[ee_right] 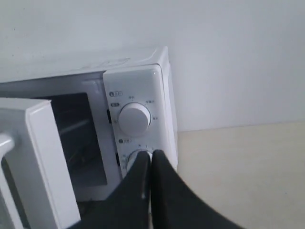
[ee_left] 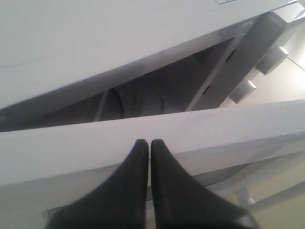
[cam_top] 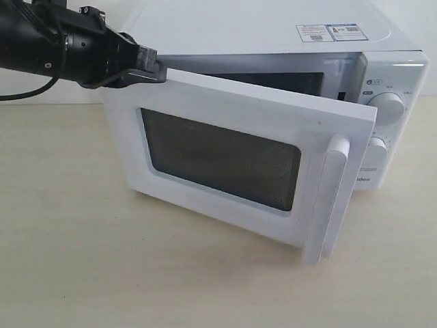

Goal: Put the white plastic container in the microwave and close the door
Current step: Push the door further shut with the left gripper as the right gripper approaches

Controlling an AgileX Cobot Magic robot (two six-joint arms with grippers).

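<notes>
The white microwave [cam_top: 273, 31] stands at the back of the table with its door [cam_top: 225, 160] part open, swung out toward the front, the bar handle [cam_top: 333, 198] at the free edge. My left gripper [cam_top: 158, 70] is shut and its tips rest against the door's top edge [ee_left: 143, 133] near the hinge side. My right gripper [ee_right: 151, 153] is shut and empty, hanging off to the microwave's right with the two dials [ee_right: 134, 119] behind its tips; it is out of the exterior view. The white plastic container shows in no view; the cavity [ee_left: 157, 95] looks dark.
A pale wooden table [cam_top: 102, 273] spreads in front of and beside the microwave. A white wall [ee_right: 228, 57] stands behind it. The open door juts out over the table's middle.
</notes>
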